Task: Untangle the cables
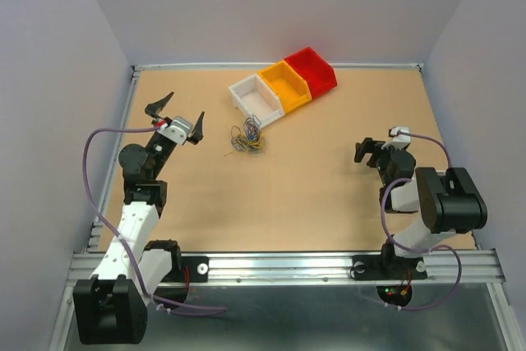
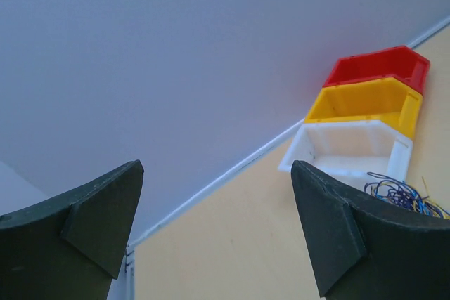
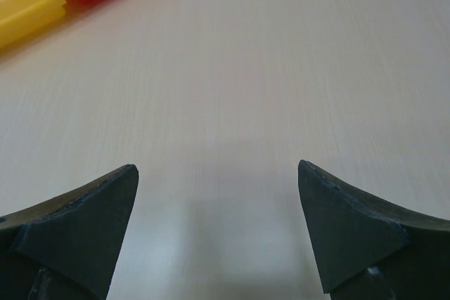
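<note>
Left gripper (image 2: 216,164) and right gripper (image 3: 218,166) gape, released, over a tan table (image 1: 312,195) between pale walls (image 1: 288,6). White bin (image 1: 256,98), yellow bin (image 1: 285,86) and red bin (image 1: 311,69) abut; the cables (image 1: 246,137) lie tangled beside the white.

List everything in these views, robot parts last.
cables: one tangled bunch, yellow, blue and dark, on the table just in front of the white bin
white bin: one, white, left end of the far row
yellow bin: one, yellow, middle of the row
red bin: one, red, right end of the row
table: one, tan
left gripper: one, black, open, left of the cables
right gripper: one, black, open, over bare table, right side
</note>
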